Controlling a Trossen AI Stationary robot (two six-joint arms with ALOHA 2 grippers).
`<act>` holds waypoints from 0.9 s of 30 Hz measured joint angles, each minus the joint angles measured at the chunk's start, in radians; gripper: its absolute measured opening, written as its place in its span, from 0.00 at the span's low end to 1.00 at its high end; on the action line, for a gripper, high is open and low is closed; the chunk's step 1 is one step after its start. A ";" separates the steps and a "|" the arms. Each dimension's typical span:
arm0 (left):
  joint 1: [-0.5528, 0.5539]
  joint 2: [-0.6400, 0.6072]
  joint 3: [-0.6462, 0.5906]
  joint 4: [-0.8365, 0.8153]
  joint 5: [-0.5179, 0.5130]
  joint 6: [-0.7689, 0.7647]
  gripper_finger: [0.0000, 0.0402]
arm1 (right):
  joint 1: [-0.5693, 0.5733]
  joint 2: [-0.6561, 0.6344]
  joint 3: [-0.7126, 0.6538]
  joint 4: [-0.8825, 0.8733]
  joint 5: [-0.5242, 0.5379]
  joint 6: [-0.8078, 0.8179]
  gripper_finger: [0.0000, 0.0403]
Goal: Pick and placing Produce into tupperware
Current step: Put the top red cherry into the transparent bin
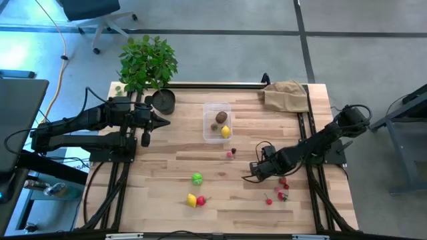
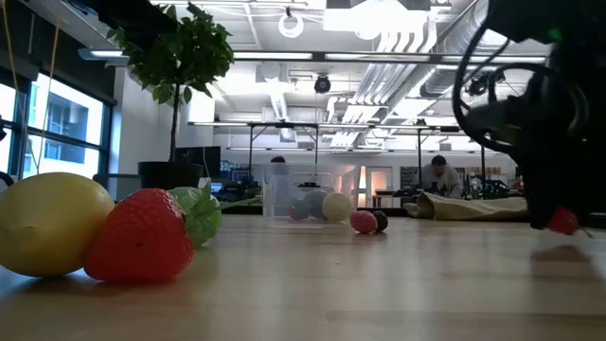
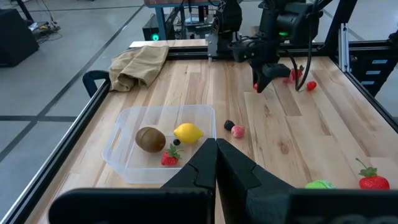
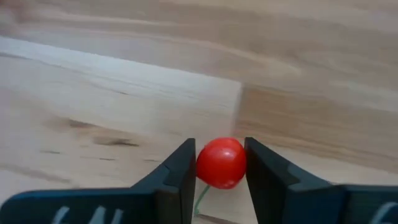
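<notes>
- Now my right end effector (image 4: 221,171) pinches a red cherry (image 4: 221,163), dead centre between its fingers.
- Tupperware (image 1: 217,123) lies ahead-left, nearer my shut, idle left end effector (image 1: 162,121).

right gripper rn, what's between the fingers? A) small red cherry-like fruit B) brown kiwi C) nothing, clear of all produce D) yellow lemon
A: the right wrist view shows the right gripper with its fingers pressed to both sides of a small red cherry, a thin green stem below it. The lemon and kiwi already lie in the tupperware.
</notes>
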 joint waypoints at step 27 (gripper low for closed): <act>0.000 0.000 0.000 0.000 0.000 0.000 0.00 | -0.477 0.010 0.921 -0.058 0.245 -1.247 0.24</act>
